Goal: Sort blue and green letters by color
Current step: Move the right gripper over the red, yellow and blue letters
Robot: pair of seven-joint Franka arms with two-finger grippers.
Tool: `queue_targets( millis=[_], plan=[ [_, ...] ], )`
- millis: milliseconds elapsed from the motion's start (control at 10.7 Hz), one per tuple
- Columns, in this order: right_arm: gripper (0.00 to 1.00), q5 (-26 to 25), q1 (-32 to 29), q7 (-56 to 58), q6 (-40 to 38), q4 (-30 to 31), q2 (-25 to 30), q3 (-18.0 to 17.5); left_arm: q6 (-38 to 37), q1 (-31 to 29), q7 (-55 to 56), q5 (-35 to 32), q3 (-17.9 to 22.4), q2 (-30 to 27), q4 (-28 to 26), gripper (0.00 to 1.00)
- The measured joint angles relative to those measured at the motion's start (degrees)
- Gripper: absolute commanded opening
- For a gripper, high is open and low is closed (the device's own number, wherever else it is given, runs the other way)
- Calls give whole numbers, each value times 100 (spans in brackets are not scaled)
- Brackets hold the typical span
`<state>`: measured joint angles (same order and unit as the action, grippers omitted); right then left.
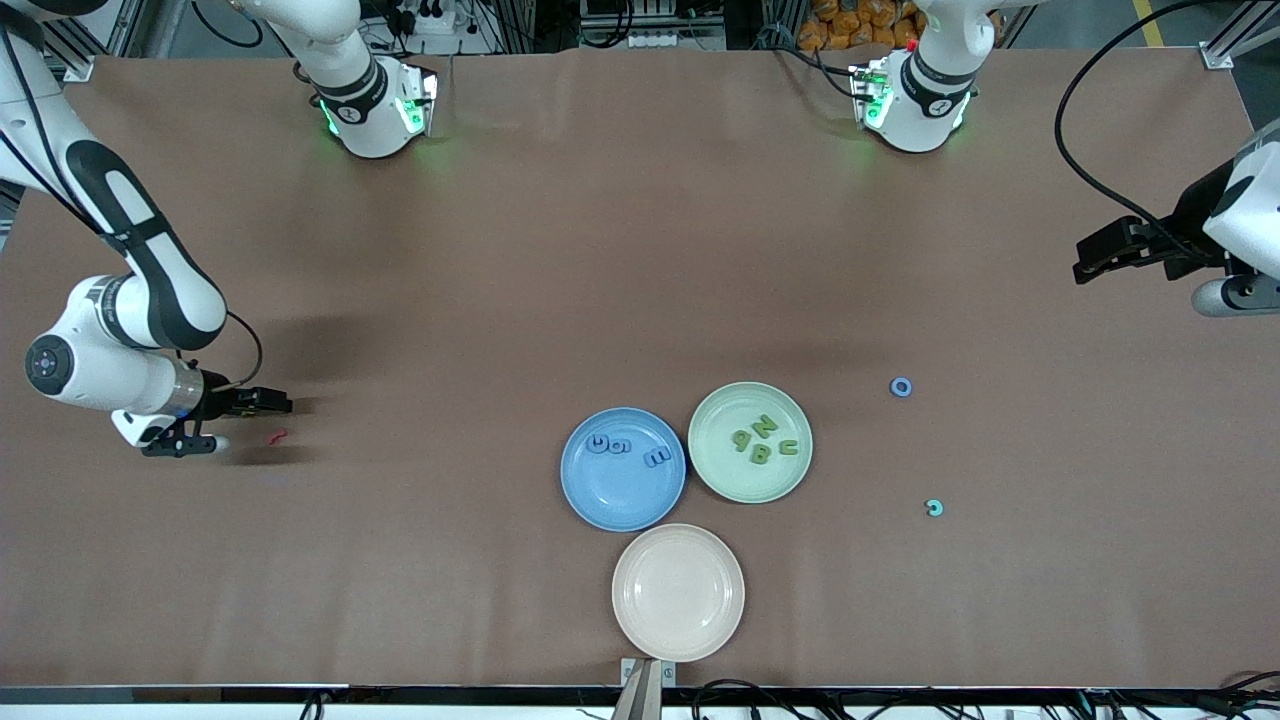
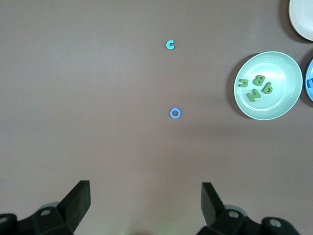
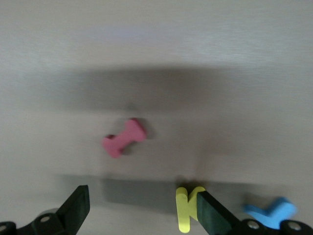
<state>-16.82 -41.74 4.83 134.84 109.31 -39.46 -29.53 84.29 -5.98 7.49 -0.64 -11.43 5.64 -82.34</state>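
Observation:
The blue plate (image 1: 600, 495) holds a few blue letters (image 1: 612, 445). The green plate (image 1: 735, 480) holds several green letters (image 1: 762, 440); it also shows in the left wrist view (image 2: 283, 100). A blue O (image 1: 901, 387) (image 2: 175, 113) and a cyan C (image 1: 934, 508) (image 2: 170, 45) lie loose toward the left arm's end. My left gripper (image 1: 1225, 295) (image 2: 145, 200) is open and empty, high over that end. My right gripper (image 1: 190, 445) (image 3: 144, 210) is open, low over the right arm's end. A light blue piece (image 3: 271, 210) lies beside one of its fingers.
An empty cream plate (image 1: 678, 591) sits nearest the front camera. A small red squiggle piece (image 1: 277, 437) (image 3: 124, 138) lies just off the right gripper. A yellow K (image 3: 186, 210) lies against the inner side of one right finger (image 3: 212, 213).

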Motion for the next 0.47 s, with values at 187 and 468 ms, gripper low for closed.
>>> queue_targets(
  millis=[187, 468],
  plan=[
    [100, 244, 211, -103, 2, -14, -9, -17, 1, -4, 0, 0, 3, 1, 0, 100],
    [100, 256, 201, 130, -599, -329, 123, -58, 16, -13, 0, 0, 14, 11, 0, 100]
  ],
)
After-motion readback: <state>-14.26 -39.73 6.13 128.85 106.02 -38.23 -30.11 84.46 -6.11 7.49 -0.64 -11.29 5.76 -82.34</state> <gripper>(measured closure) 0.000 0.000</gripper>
